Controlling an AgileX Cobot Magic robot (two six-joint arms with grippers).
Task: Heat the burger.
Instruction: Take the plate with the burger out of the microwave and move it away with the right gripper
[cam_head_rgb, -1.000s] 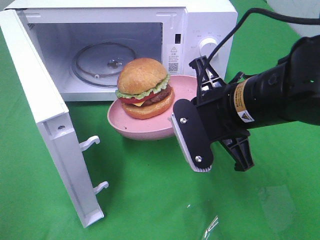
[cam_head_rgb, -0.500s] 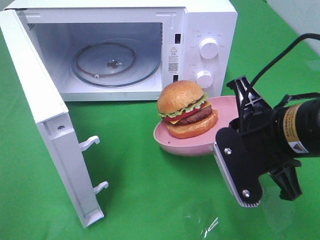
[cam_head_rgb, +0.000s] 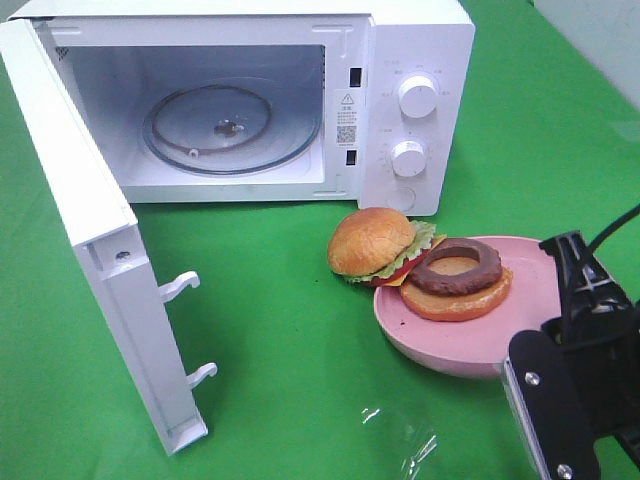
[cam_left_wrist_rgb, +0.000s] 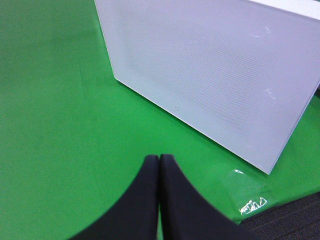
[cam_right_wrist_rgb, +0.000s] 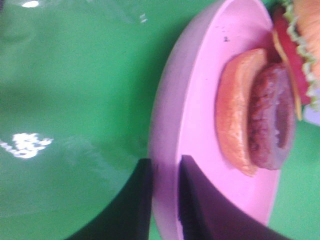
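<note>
On the green cloth-covered table (cam_head_rgb: 280, 330) stands the white boxy microwave oven (cam_head_rgb: 400, 60), its hinged door (cam_head_rgb: 90, 260) swung fully open and the round glass turntable (cam_head_rgb: 228, 128) inside bare. In front of its control panel, off to the side of the opening, sits the shallow round pink plate (cam_head_rgb: 455, 340), and the right arm's black two-fingered gripper (cam_right_wrist_rgb: 162, 200) has its fingers clamped on the plate's rim, one finger on the outside wall and one inside. The left gripper (cam_left_wrist_rgb: 159, 195) has its dark fingers pressed together on nothing, hanging beside the outside of the open door. The small burger (cam_head_rgb: 420, 265) is split: its lower golden-brown bun with the dark ring-shaped patty lies flat on the plate, while the domed top bun with green lettuce, red tomato and yellow cheese is tipped on its side, leaning over the plate's rim toward the oven and looking as though it rests partly on the cloth. The main risk from here, as I judge it, is that any tilt or quick swing of the plate would roll that loose top half off completely, so only half would reach the turntable. A thin rim pinch could also let the plate pivot or slip, and the rim might clip the oven's lower sill if carried too low.
</note>
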